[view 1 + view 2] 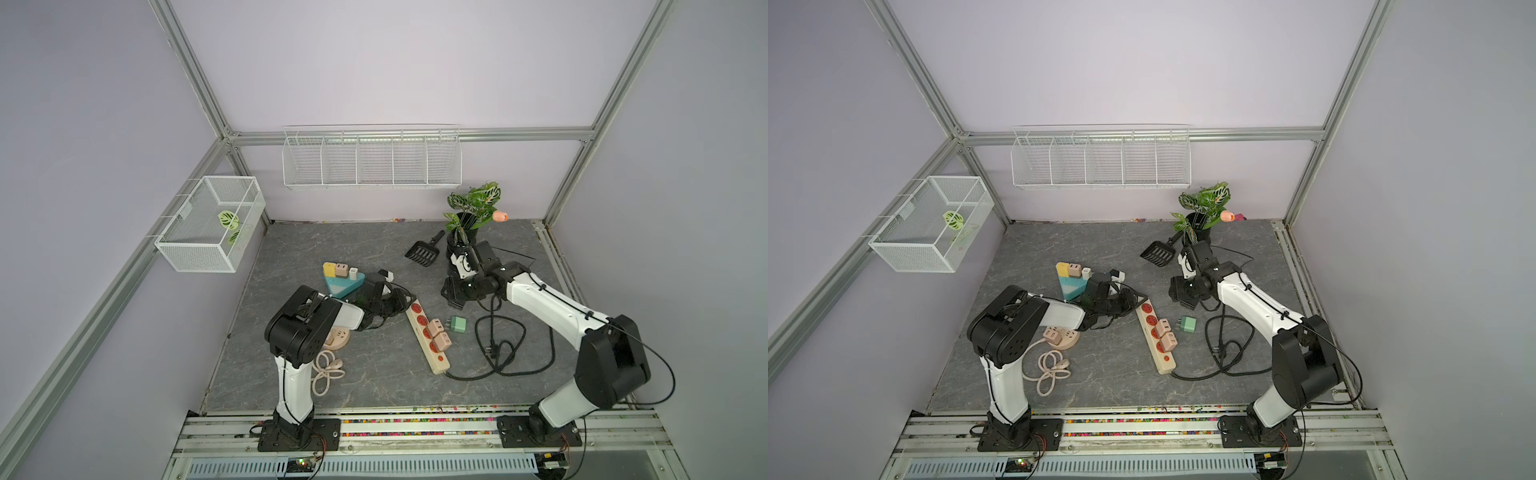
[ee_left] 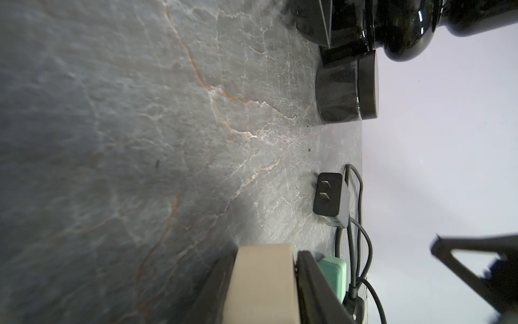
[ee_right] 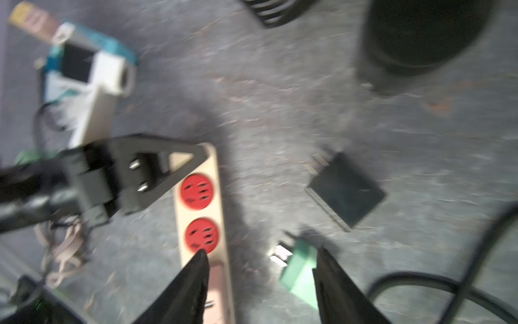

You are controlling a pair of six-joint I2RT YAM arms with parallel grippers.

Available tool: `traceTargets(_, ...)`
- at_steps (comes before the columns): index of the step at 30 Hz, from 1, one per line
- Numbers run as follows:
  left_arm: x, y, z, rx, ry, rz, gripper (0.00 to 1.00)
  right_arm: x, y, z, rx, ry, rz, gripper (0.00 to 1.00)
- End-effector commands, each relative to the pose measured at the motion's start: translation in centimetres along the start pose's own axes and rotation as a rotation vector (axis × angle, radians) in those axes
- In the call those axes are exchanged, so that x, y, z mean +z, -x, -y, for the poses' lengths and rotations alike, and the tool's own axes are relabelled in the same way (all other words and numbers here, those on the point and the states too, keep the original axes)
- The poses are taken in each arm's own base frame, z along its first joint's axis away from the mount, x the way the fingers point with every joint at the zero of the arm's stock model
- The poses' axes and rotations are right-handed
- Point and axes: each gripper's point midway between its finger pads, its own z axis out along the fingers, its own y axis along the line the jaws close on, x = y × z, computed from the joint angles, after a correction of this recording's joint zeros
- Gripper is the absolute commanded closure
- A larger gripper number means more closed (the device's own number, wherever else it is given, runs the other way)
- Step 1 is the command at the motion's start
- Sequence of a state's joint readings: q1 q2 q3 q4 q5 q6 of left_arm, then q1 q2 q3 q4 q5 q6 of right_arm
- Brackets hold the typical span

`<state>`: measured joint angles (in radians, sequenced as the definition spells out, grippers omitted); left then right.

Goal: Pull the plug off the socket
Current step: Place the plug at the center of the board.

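A beige power strip (image 1: 440, 365) with red sockets lies mid-table. Two pink plugs (image 1: 435, 327) (image 1: 442, 343) sit in its sockets. My left gripper (image 1: 409, 300) is shut on the strip's far end, and the beige body fills the space between its jaws (image 2: 263, 252). My right gripper (image 3: 262, 252) hovers open above the table just right of the strip, holding nothing. A green plug (image 3: 300, 269) lies loose with its prongs showing, beside the right fingertip. A black plug (image 3: 347, 190) also lies unplugged on the table, farther back.
A teal triangular socket block (image 1: 343, 282) carrying small plugs sits behind the left arm. A round pink socket (image 1: 336, 336) and its coiled cord lie under that arm. Black cable (image 1: 498, 345) loops at the right. A plant pot (image 1: 469, 224) and black scoop (image 1: 422, 249) stand at the back.
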<state>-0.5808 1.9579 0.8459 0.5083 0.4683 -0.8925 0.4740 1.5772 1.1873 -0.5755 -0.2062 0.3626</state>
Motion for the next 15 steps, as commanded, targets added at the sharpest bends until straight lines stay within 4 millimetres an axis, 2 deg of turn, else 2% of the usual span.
traceTargets(1,-0.1,-1.8,-4.0,0.118,0.146,-0.028,1.0,0.5,-3.3,-2.2,-0.066,0.078,-0.097,0.39)
traceTargets(5,-0.2,-1.8,-3.9,0.119,0.145,-0.03,1.0,1.1,-5.4,-3.7,-0.121,0.107,-0.158,0.39)
traceTargets(11,-0.2,-1.7,-3.8,0.119,0.141,-0.028,1.0,3.1,-7.7,-3.1,-0.143,0.073,-0.256,0.39)
traceTargets(15,-0.2,-1.8,-3.6,0.119,0.136,-0.028,1.0,4.2,-8.7,-3.7,-0.159,0.089,-0.298,0.41)
